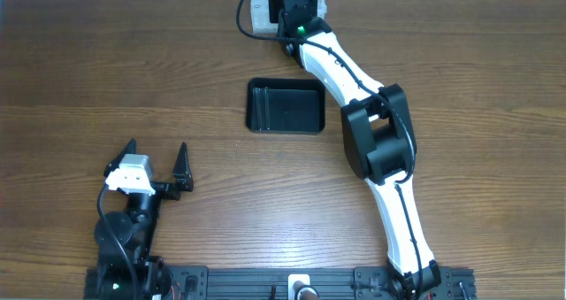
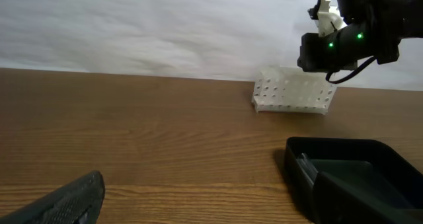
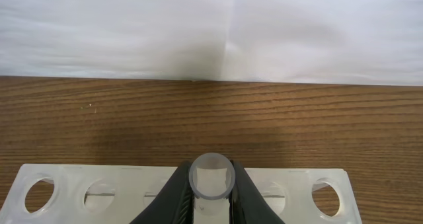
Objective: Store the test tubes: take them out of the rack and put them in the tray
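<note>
Wood table (image 1: 460, 88) stretches wide on both sides of the black tray (image 1: 285, 107) at mid-table. White rack (image 2: 294, 92) stands near the far edge, by a white wall (image 3: 198, 26). Right gripper (image 3: 211, 187) clamps a clear tube (image 3: 211, 176), seemingly just above a rack hole. Left gripper (image 1: 157, 150) rests splayed wide, well apart from the tray.

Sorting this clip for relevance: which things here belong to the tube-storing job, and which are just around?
Part of the job: test tube in the right gripper, white tube rack, black tray.
Just there: open left gripper, wooden table, white backdrop.
</note>
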Robot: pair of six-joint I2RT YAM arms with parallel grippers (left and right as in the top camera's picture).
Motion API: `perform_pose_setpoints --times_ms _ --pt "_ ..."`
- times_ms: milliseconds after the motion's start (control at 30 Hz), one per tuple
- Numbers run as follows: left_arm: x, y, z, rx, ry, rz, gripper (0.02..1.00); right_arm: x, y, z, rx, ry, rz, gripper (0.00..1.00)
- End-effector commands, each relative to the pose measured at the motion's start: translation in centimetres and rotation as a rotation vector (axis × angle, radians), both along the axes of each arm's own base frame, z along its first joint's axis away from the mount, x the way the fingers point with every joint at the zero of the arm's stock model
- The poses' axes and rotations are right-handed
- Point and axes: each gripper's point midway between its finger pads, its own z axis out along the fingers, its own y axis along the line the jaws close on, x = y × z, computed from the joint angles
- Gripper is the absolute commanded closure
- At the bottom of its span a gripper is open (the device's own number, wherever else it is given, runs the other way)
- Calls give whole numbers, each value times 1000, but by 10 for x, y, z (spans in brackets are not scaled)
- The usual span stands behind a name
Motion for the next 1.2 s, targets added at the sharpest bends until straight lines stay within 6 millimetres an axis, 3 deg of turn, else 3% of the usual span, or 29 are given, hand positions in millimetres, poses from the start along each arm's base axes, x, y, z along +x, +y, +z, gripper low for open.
perform_pose_setpoints --times_ms 33,167,300,367,433,467,533,733,900,1000,1200 --pt "0 -2 -1 13 -3 -13 18 0 -5 73 -13 -119 -29 860" --pt "0 -2 -1 13 -3 -13 18 -15 -7 149 24 -216 -29 862" --pt "0 -2 -1 13 -3 -13 18 -44 -10 227 74 -309 -18 866" --pt "0 -2 -1 13 -3 -13 18 -61 -12 256 87 -329 -9 869" --pt "0 -2 -1 13 -3 -13 18 -80 -14 268 103 -303 -6 871" --pt "0 -2 -1 13 -3 -13 18 -99 -14 265 119 -231 -3 875" --pt "0 -2 -1 13 -3 -13 18 -116 -9 245 135 -118 15 879" --pt "0 -2 -1 13 -3 -13 18 -157 21 141 151 303 167 915" --pt "0 -2 -1 13 -3 -13 20 -166 20 59 107 496 131 899" --pt "0 -2 -1 13 -3 -13 18 -171 22 20 96 581 121 895" --pt "0 -2 -1 13 -3 -13 18 -177 28 -25 90 687 134 904"
